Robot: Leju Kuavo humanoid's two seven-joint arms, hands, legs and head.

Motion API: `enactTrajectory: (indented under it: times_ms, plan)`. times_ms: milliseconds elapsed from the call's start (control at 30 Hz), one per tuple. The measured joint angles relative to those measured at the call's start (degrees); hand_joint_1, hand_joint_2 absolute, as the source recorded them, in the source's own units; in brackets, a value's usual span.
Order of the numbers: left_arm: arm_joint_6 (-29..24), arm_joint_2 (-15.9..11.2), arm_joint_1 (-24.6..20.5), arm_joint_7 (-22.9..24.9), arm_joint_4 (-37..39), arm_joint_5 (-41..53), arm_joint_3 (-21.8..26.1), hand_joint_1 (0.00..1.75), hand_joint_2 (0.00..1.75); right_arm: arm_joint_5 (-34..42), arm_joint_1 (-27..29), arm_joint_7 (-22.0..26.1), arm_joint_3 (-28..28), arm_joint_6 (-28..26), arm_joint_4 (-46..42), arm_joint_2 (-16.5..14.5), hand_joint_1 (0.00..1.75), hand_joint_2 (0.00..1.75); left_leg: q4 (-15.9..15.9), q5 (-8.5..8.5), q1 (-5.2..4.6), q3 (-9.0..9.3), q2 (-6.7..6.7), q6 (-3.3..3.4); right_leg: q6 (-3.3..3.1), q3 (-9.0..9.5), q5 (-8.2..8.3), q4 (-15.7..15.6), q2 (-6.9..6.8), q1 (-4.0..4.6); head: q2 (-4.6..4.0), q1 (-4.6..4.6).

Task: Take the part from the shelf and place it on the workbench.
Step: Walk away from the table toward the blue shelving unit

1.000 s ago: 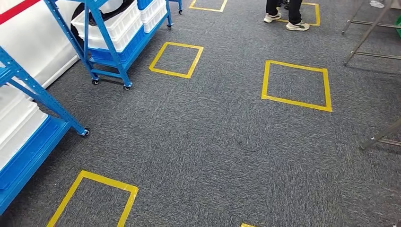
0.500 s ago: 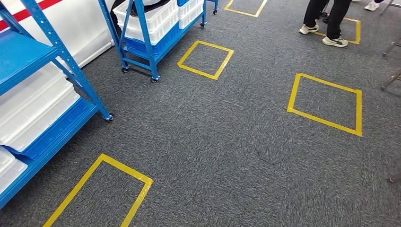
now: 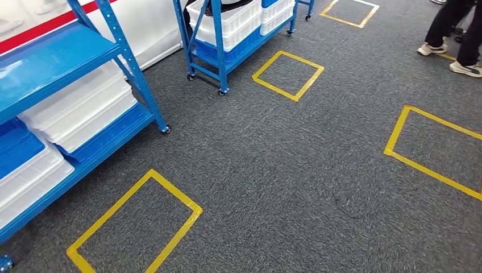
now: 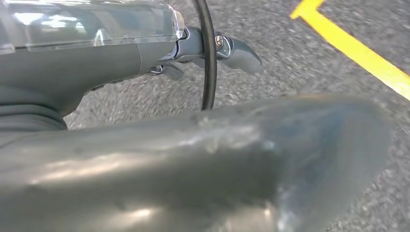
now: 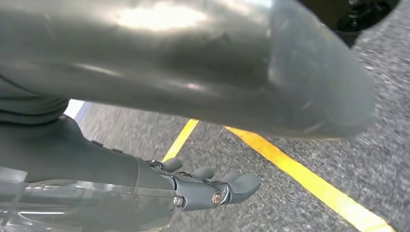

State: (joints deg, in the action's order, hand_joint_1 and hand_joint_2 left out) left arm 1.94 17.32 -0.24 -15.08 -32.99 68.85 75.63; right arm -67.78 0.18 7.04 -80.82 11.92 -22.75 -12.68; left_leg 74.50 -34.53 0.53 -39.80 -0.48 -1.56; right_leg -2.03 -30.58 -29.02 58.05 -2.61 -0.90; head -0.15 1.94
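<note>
Fingers (image 4: 241, 53) of the left hand (image 4: 145, 58) hang above the grey carpet (image 3: 295, 170), stretched fairly straight with nothing in them; a black cable (image 4: 209, 58) loops across them. Those of the right hand (image 5: 193, 191) are loosely extended too, slightly apart, holding nothing, over carpet crossed by two yellow tape lines.

In the head view two blue shelf units stand on the floor. The near shelf (image 3: 62, 54) lies at nine o'clock, with stacked white bins (image 3: 79, 108) on its lower level, a blue bin (image 3: 17, 151) and more white bins toward eight o'clock. The far shelf (image 3: 219, 45), on castors, stands at eleven to twelve o'clock and carries white bins (image 3: 233, 20); something dark sits in the upper one, but whether that is the part I cannot tell.

Four yellow tape squares mark the carpet: at seven o'clock (image 3: 136, 227), at twelve (image 3: 288, 75), at three (image 3: 437, 151), and one at one o'clock (image 3: 349, 11). A person's legs and shoes (image 3: 455, 45) stand at two o'clock.
</note>
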Motion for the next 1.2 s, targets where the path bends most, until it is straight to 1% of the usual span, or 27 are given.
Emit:
enactTrajectory:
  times_ms: [33, 67, 133, 200, 267, 300, 367, 400, 433, 467, 500, 533, 567, 600, 667, 700, 733, 800, 867, 933, 967, 1000, 1033, 1067, 1100, 1133, 1200]
  plan:
    - [0.02, 0.02, 0.10, 0.00, -0.03, 0.04, 0.01, 0.00, 0.00, -0.04, -0.03, 0.00, -0.01, 0.09, -0.03, -0.01, 0.00, 0.00, -0.84, 1.09, 0.08, 0.42, 0.23, -0.06, 0.08, 0.15, -0.16, 0.01, -0.77, 0.02, 0.00, 0.01]
    - [0.05, 0.02, 0.20, 0.00, -0.08, 0.09, 0.02, 0.00, 0.00, -0.08, -0.07, 0.00, -0.01, 0.15, -0.05, -0.02, 0.00, 0.00, -3.85, 3.02, 0.13, 1.98, 0.69, -0.02, 0.20, 0.41, -0.35, 0.01, -1.51, 0.02, 0.00, 0.01]
    - [0.15, 0.02, 0.21, 0.00, -0.22, 0.17, 0.04, 0.00, 0.00, -0.13, -0.10, 0.00, -0.01, 0.20, -0.09, -0.11, 0.00, 0.00, -12.06, 6.56, -0.06, 6.27, 3.30, 0.41, 0.69, 1.08, -0.85, 0.06, -2.87, 0.19, 0.00, 0.00]
    - [0.21, 0.02, 0.08, -0.01, -0.31, 0.31, 0.05, 0.00, 0.00, -0.19, -0.18, 0.00, -0.02, 0.28, -0.21, -0.19, 0.00, 0.00, -16.00, 7.54, -0.44, 8.13, 5.02, 1.10, 1.33, 1.62, -1.25, 0.06, -4.02, 0.42, 0.00, -0.01]
    - [0.22, 0.03, 0.10, -0.01, -0.32, 0.46, 0.15, 0.00, 0.00, -0.23, -0.51, 0.00, -0.03, 0.38, -0.36, -0.27, 0.00, 0.00, -16.35, 7.55, -0.60, 8.08, 3.97, 1.82, 1.99, 2.11, -1.44, -0.17, -4.99, 0.39, 0.00, -0.01]
    - [0.22, 0.07, 0.14, -0.02, -0.32, 0.51, 0.22, 0.00, 0.00, -0.26, -0.67, -0.02, -0.03, 0.40, -0.43, -0.31, 0.00, 0.00, -16.66, 7.75, -0.50, 8.28, 3.31, 2.17, 2.35, 2.33, -1.71, -0.03, -4.45, 0.27, 0.00, -0.02]
    - [0.22, 0.13, 0.07, -0.02, -0.37, 0.56, 0.33, 0.00, 0.00, -0.31, -0.71, -0.04, -0.03, 0.41, -0.55, -0.36, 0.00, 0.00, -17.31, 8.24, -0.17, 8.69, 1.94, 2.95, 2.81, 1.24, -3.85, 2.89, -1.28, 0.09, 0.00, -0.04]
    - [0.22, 0.15, -0.02, -0.02, -0.41, 0.57, 0.34, 0.00, 0.00, -0.34, -0.59, -0.05, -0.05, 0.42, -0.58, -0.36, 0.00, 0.00, -17.42, 8.37, -0.14, 8.71, 1.28, 3.19, 2.88, -0.33, -5.65, 6.13, 0.69, -0.01, 0.00, -0.05]
    - [0.23, 0.14, -0.10, -0.02, -0.45, 0.59, 0.35, 0.00, 0.00, -0.39, -0.48, -0.04, -0.08, 0.43, -0.60, -0.37, 0.00, 0.00, -17.42, 8.41, -0.17, 8.63, 0.55, 3.38, 2.88, -2.43, -7.50, 10.07, 1.80, 0.00, 0.00, -0.04]
    - [0.26, 0.15, -0.14, -0.02, -0.49, 0.62, 0.36, 0.00, 0.00, -0.44, -0.38, -0.07, -0.11, 0.43, -0.60, -0.38, 0.00, 0.00, -17.40, 8.41, -0.24, 8.59, -0.29, 3.46, 2.88, -4.44, -8.69, 13.63, 2.24, 0.00, 0.00, -0.05]
    - [0.30, 0.16, -0.12, -0.02, -0.50, 0.65, 0.38, 0.00, 0.00, -0.49, -0.30, -0.09, -0.15, 0.43, -0.60, -0.39, 0.00, 0.00, -17.38, 8.40, -0.31, 8.64, -1.20, 3.48, 2.86, -5.75, -8.70, 15.56, 2.37, 0.01, 0.00, -0.04]
    - [0.33, 0.20, -0.08, -0.01, -0.50, 0.68, 0.42, 0.00, 0.00, -0.55, -0.25, -0.13, -0.18, 0.43, -0.60, -0.39, 0.00, 0.00, -17.35, 8.36, -0.35, 8.75, -2.14, 3.47, 2.78, -6.11, -7.51, 15.41, 2.48, 0.02, 0.00, -0.04]
    - [0.37, 0.24, -0.05, -0.01, -0.50, 0.72, 0.45, 0.00, 0.00, -0.60, -0.22, -0.16, -0.22, 0.43, -0.62, -0.38, 0.00, 0.00, -17.32, 8.31, -0.37, 8.92, -3.06, 3.42, 2.63, -5.43, -5.30, 13.06, 2.76, 0.01, 0.00, -0.05]
    - [0.38, 0.29, -0.04, 0.00, -0.50, 0.74, 0.49, 0.00, 0.00, -0.64, -0.18, -0.19, -0.28, 0.43, -0.65, -0.38, 0.00, 0.00, -17.26, 8.22, -0.37, 9.07, -3.93, 3.34, 2.44, -4.02, -2.67, 9.23, 3.55, 0.00, 0.00, -0.05]
    - [0.45, 0.41, -0.12, 0.00, -0.51, 0.83, 0.56, 0.00, 0.00, -0.74, -0.13, -0.21, -0.50, 0.43, -0.74, -0.37, 0.00, 0.00, -16.96, 7.98, -0.46, 8.96, -5.36, 2.92, 2.09, -1.59, 0.53, 2.66, 6.20, -0.05, 0.00, -0.05]
    - [0.49, 0.44, -0.12, 0.00, -0.52, 0.87, 0.62, 0.00, 0.00, -0.79, -0.18, -0.22, -0.62, 0.44, -0.79, -0.38, 0.00, 0.00, -16.82, 7.89, -0.45, 8.74, -5.96, 2.64, 1.97, -1.04, 1.02, 1.07, 7.05, 0.00, 0.00, -0.04]
    - [0.52, 0.47, -0.09, 0.00, -0.54, 0.93, 0.71, 0.00, 0.00, -0.86, -0.27, -0.26, -0.72, 0.44, -0.81, -0.38, 0.00, 0.00, -16.77, 7.85, -0.42, 8.51, -6.50, 2.30, 1.86, -0.92, 0.90, 0.68, 7.26, 0.08, 0.00, -0.04]
    - [0.55, 0.45, 0.05, 0.00, -0.58, 1.05, 0.98, 0.00, 0.00, -0.96, -0.50, -0.33, -0.81, 0.45, -0.84, -0.46, 0.00, 0.00, -16.69, 7.78, -0.33, 8.32, -7.12, 1.68, 1.41, -0.67, 1.07, 0.29, 5.88, -0.03, 0.00, -0.04]
    - [0.54, 0.44, -0.01, -0.01, -0.60, 1.19, 1.21, 0.00, 0.00, -1.01, -0.46, -0.39, -0.87, 0.45, -0.90, -0.54, 0.00, 0.00, -14.18, 6.11, -0.42, 7.23, -4.74, 1.09, 0.64, -0.31, 1.18, -0.25, 4.30, -0.31, 0.00, 0.00]
    - [0.50, 0.45, -0.21, -0.02, -0.61, 1.33, 1.29, 0.00, 0.00, -1.07, -0.22, -0.42, -0.96, 0.45, -0.95, -0.55, 0.00, 0.00, -7.44, 2.51, -0.24, 3.89, -1.36, 0.50, 0.09, -0.13, 1.03, -0.45, 2.52, -0.23, 0.00, 0.04]
    - [0.50, 0.46, -0.27, -0.02, -0.61, 1.41, 1.31, 0.00, 0.00, -1.12, -0.15, -0.42, -0.99, 0.45, -0.95, -0.55, 0.00, 0.00, -3.73, 1.01, -0.03, 1.97, -0.59, 0.20, 0.02, -0.09, 0.91, -0.42, 1.58, -0.16, 0.00, 0.04]
    - [0.49, 0.47, -0.28, -0.02, -0.61, 1.45, 1.33, 0.00, 0.00, -1.18, -0.13, -0.42, -1.02, 0.45, -0.95, -0.55, 0.00, 0.00, -1.28, 0.40, 0.15, 0.68, -0.20, -0.05, 0.02, -0.03, 0.77, -0.40, 0.71, -0.12, 0.00, 0.04]
    - [0.47, 0.47, -0.23, -0.02, -0.61, 1.47, 1.36, 0.00, 0.00, -1.22, -0.15, -0.42, -1.03, 0.45, -0.95, -0.55, 0.00, 0.00, -0.87, 0.90, 0.30, 0.42, 0.05, -0.23, 0.09, 0.09, 0.61, -0.38, -0.10, -0.12, 0.00, 0.04]
    - [0.45, 0.46, -0.15, -0.02, -0.61, 1.48, 1.39, 0.00, 0.00, -1.25, -0.18, -0.42, -1.03, 0.46, -0.95, -0.55, 0.00, 0.00, -2.71, 2.42, 0.41, 1.34, 0.38, -0.34, 0.24, 0.30, 0.42, -0.36, -0.88, -0.15, 0.00, 0.04]
    - [0.42, 0.46, -0.08, -0.02, -0.61, 1.48, 1.42, 0.00, 0.00, -1.26, -0.20, -0.42, -1.03, 0.46, -0.95, -0.57, 0.00, 0.00, -6.39, 4.52, 0.48, 3.25, 1.14, -0.34, 0.46, 0.62, 0.19, -0.35, -1.61, -0.19, 0.00, 0.05]
    - [0.38, 0.45, -0.09, -0.02, -0.61, 1.49, 1.43, 0.00, 0.00, -1.27, -0.21, -0.42, -1.03, 0.47, -0.95, -0.59, 0.00, 0.00, -10.47, 6.20, 0.38, 5.34, 2.53, -0.19, 0.76, 0.98, -0.08, -0.33, -2.31, -0.11, 0.00, 0.05]
    - [0.34, 0.45, -0.21, -0.03, -0.61, 1.50, 1.44, 0.00, 0.00, -1.32, -0.26, -0.42, -1.03, 0.48, -0.95, -0.62, 0.00, 0.00, -15.68, 7.92, 0.09, 8.01, 4.32, 0.51, 1.47, 1.56, -0.56, -0.26, -3.46, 0.13, 0.00, 0.03]
